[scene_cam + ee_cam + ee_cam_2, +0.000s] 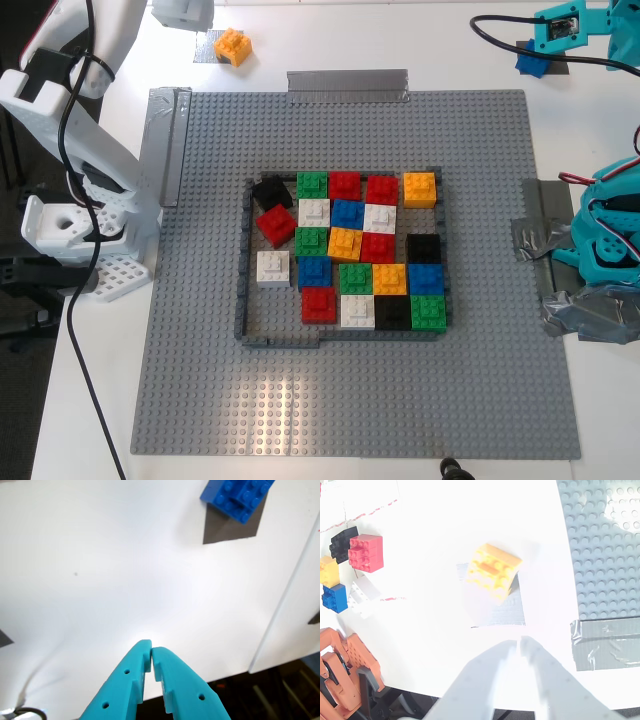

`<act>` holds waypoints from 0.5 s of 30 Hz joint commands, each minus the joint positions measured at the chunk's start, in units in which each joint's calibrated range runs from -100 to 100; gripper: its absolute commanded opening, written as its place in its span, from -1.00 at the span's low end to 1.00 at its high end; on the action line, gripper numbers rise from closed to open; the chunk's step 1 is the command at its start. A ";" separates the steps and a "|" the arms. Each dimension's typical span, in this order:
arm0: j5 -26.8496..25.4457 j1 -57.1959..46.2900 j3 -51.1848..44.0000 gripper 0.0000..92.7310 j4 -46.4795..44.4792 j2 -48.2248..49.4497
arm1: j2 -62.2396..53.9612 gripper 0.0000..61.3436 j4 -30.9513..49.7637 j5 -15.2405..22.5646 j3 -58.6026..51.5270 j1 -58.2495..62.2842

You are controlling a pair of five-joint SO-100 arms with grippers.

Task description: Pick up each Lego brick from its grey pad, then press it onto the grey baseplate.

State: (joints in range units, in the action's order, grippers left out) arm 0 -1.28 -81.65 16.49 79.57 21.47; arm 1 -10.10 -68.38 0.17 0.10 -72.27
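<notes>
The orange brick (232, 46) lies askew on its grey pad (207, 46) at the top left of the exterior view, just off the grey baseplate (480, 380). My second gripper (518, 645), white, is shut and empty a short way from the orange brick (494, 571) and its pad (500, 612). The second gripper also shows in the exterior view (185, 12). The blue brick (237, 497) sits on its grey pad (227, 530), also seen at the exterior view's top right (531, 63). My first gripper (151, 652), teal, is shut and empty, well apart from it.
A dark-grey brick frame (243, 270) on the baseplate holds several coloured bricks. Grey tape strips (347, 84) fix the plate's edges. A heap of loose bricks (350, 565) lies beside the orange brick's pad. The arm bases stand at the exterior view's left (70, 220) and right (610, 250).
</notes>
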 commanded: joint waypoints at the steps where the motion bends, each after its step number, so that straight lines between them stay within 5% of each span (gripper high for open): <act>1: -2.46 0.95 3.96 -1.00 -4.38 1.36 | -6.38 -1.00 -12.66 1.81 -1.41 0.93; 15: -2.46 0.80 3.96 -1.00 -3.81 1.88 | -7.06 -1.00 -12.01 1.66 -1.32 0.85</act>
State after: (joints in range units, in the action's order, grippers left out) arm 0 -3.48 -80.76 20.59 76.00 21.72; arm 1 -12.00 -80.53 1.78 -2.13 -71.27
